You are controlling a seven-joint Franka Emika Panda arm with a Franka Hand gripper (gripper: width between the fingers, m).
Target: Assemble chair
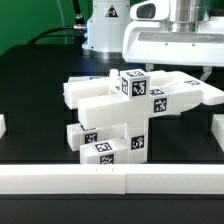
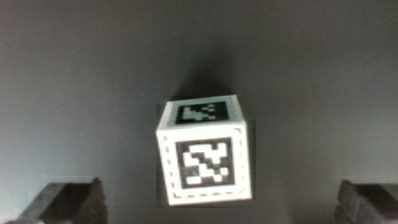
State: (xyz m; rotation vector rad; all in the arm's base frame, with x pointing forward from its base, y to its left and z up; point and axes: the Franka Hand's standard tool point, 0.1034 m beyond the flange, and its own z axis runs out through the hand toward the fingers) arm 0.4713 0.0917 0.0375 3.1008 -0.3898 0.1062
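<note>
The chair (image 1: 118, 112), partly joined, is seen lying tipped over on the black counter (image 1: 30, 85). A tagged block (image 2: 205, 150) is framed below the end effector (image 2: 210, 205), whose jaws are spread and empty. If lowered off-centre, the block could be knocked aside.

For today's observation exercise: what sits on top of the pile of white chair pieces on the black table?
A small tagged cube sits on the pile of chair pieces, above long bars. What lies beneath it is covered. The gripper hangs behind; its fingers are spread open.
</note>
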